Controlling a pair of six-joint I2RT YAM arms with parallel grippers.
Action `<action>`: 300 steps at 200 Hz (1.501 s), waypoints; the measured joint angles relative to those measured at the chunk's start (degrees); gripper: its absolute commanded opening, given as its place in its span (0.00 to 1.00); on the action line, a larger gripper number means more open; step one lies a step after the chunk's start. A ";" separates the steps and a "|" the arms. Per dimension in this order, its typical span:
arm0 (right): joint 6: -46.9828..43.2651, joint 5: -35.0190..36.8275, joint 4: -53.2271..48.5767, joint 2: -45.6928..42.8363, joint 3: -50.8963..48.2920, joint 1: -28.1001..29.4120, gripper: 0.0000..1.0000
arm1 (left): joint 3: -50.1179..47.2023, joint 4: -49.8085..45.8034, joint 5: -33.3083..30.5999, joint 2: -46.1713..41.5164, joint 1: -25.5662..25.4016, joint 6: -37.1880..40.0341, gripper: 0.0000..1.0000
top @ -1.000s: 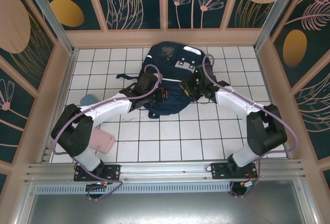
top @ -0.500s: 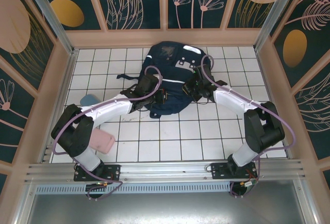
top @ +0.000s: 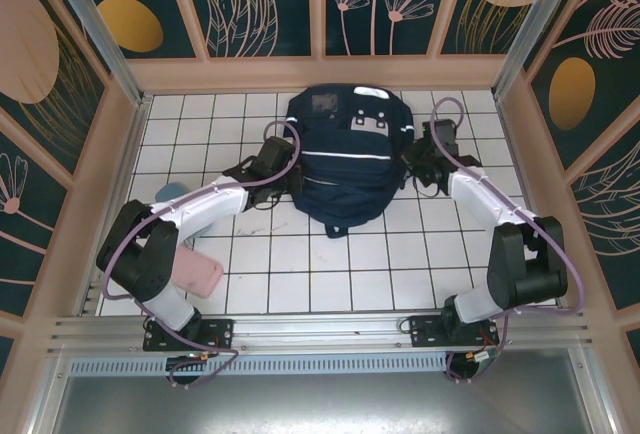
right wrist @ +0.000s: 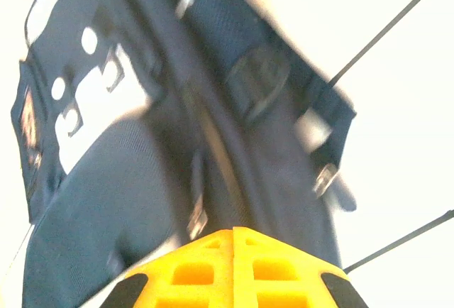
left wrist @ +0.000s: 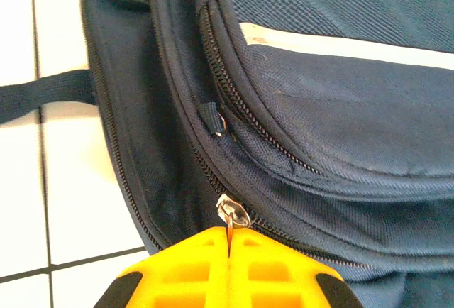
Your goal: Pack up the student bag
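**Bag at the far edge, a gripper on each flank**

The student bag [top: 345,169] lies at the middle of the table's [top: 330,274] far edge. The left gripper [left wrist: 229,235] is clamped on a zipper pull [left wrist: 233,213] on the bag's left flank. The right gripper [right wrist: 233,233], fingers together, sits at its right flank. Bare tiles run to the near edge.

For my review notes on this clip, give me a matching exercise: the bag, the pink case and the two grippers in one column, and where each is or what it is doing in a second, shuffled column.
Things:
1. bag
2. pink case
3. left gripper
4. right gripper

Places or states:
A. shut, at the bag's right side
B. lying flat on the near left part of the table
C. shut on a metal zipper pull
D. far middle, between both grippers

Pairs: 1-D, 2-B, 3-C, 4-A
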 measured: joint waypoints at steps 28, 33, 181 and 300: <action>-3.21 1.20 0.76 1.88 1.14 -3.02 0.00 | 1.64 -1.07 -1.46 2.43 2.51 1.51 0.00; -4.11 1.16 0.79 2.29 1.49 -3.08 0.00 | 1.92 -1.16 -1.49 2.75 2.80 1.92 0.00; -61.70 -12.50 -4.83 9.55 15.65 21.59 0.58 | -1.88 2.99 6.54 -4.87 3.50 14.67 0.00; -85.99 -16.52 -5.25 15.63 17.99 21.35 0.52 | -1.92 3.23 6.51 -5.33 3.50 15.85 0.00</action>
